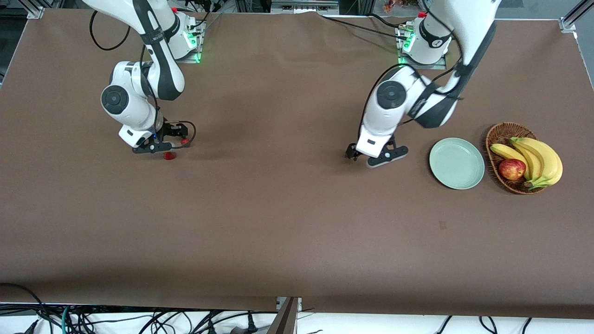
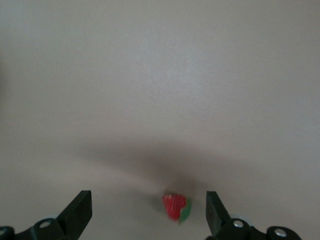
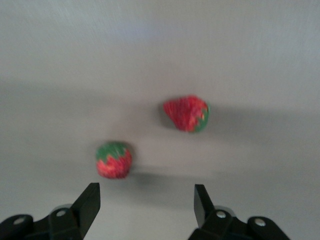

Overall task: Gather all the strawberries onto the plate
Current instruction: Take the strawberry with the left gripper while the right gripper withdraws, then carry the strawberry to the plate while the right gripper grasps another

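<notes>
Risk is highest at the right gripper (image 3: 145, 202), which hangs low over the table at the right arm's end with its jaws spread and nothing between them. Two strawberries lie just ahead of its fingertips: one strawberry (image 3: 114, 159) sits close in front of one finger, off the centre line, and a second strawberry (image 3: 187, 113) lies a little further out, nearer the line of the other finger. Should the gripper descend as it stands, a finger could land on the closer berry, or the jaws could close on bare cloth and flick either berry away; both are small and rounded and look likely to roll. In the front view these berries (image 1: 169, 156) show beside that gripper. The left gripper (image 2: 149, 212) is likewise spread wide and empty, well above the middle of the table, with a third strawberry (image 2: 175, 206) lying below its fingers, nearer one of them; a closure lower down could nudge it sideways before it seats. The plate (image 1: 456, 163) stands empty beside the left gripper toward the left arm's end, next to a basket (image 1: 496, 134) of fruit, well apart from the right gripper. A long carry from there could shake loose a shallow grip.
</notes>
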`<control>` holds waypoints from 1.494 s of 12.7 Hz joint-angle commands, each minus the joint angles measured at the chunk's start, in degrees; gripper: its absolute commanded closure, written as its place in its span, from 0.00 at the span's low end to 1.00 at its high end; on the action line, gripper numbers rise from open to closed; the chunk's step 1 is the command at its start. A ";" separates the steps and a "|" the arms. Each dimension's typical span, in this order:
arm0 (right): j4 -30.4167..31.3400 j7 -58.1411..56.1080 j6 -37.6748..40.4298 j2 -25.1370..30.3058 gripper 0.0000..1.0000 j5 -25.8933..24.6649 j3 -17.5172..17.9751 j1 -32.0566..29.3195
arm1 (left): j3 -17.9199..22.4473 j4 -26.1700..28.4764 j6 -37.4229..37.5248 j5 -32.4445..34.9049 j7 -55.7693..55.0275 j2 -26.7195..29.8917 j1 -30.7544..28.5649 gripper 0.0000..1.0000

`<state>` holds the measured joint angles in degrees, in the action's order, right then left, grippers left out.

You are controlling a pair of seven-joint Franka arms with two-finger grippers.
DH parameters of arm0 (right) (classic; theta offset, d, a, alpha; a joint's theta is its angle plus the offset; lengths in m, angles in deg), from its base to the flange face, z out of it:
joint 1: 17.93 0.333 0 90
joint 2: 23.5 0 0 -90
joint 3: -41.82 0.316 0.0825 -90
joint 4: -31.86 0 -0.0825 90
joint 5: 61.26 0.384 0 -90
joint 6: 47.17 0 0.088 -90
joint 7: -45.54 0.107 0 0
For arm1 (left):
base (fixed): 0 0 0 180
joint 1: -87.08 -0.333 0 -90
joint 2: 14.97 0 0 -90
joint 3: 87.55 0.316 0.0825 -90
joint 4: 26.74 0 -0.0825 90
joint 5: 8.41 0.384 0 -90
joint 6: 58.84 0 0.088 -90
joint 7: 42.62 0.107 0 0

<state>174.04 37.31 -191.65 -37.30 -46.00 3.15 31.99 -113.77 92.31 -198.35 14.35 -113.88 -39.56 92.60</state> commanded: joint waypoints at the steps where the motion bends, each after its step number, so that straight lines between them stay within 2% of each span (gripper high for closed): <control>1: 1.96 -0.48 -1.59 2.20 0.16 2.74 0.18 1.06 | -1.28 -1.72 -1.73 10.78 -14.13 -6.51 -0.16 0.00; 4: 1.53 -0.57 -2.64 0.88 0.16 6.95 2.10 1.23 | -1.46 -1.81 -3.84 11.43 -16.19 -8.45 0.10 0.00; 6: 1.35 -0.66 -6.23 -1.65 0.17 8.11 3.60 1.23 | -2.33 -1.80 -3.84 11.25 -17.85 -8.81 0.98 0.00; 8: 1.44 -1.01 -8.09 -3.16 0.22 8.46 4.31 1.14 | -3.13 -1.81 -3.84 10.55 -17.95 -8.81 0.81 0.00; 9: 1.35 -1.18 -8.27 -3.25 0.28 8.38 4.40 1.06 | -3.13 -1.80 -3.84 10.11 -17.95 -8.72 0.80 0.00; 11: 1.35 -1.27 -9.24 -4.12 0.43 8.37 4.48 1.06 | -3.48 -1.54 -3.84 9.14 -17.95 -8.55 0.80 0.20; 12: 1.26 -1.27 -9.24 -4.13 0.55 8.37 4.49 1.06 | -3.48 -1.37 -3.75 9.14 -18.38 -8.55 0.72 0.28; 13: 1.17 -1.27 -9.24 -4.13 0.69 8.37 4.49 1.06 | -3.48 -1.36 -3.75 9.14 -18.65 -8.55 0.54 0.47; 14: 1.09 -1.18 -9.15 -4.04 0.81 8.46 4.49 1.14 | -3.48 -1.45 -3.75 9.05 -18.74 -8.55 0.54 0.60; 15: 0.56 -1.10 -8.89 -3.95 0.89 8.46 4.57 1.32 | -3.48 -1.45 -3.75 9.05 -19.35 -8.63 0.54 0.63; 17: -1.98 -0.48 -6.27 -3.17 0.90 8.55 5.53 1.32 | -3.48 -1.63 -3.67 9.05 -19.80 -8.63 0.54 0.76; 19: -6.97 2.49 1.18 -2.73 0.90 8.81 5.80 1.41 | -3.40 -2.68 -3.32 7.40 -18.57 -8.11 0.02 0.81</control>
<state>170.91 38.03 -196.45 -41.51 -38.55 8.59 33.22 -116.90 91.20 -202.50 23.80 -132.87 -47.98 93.12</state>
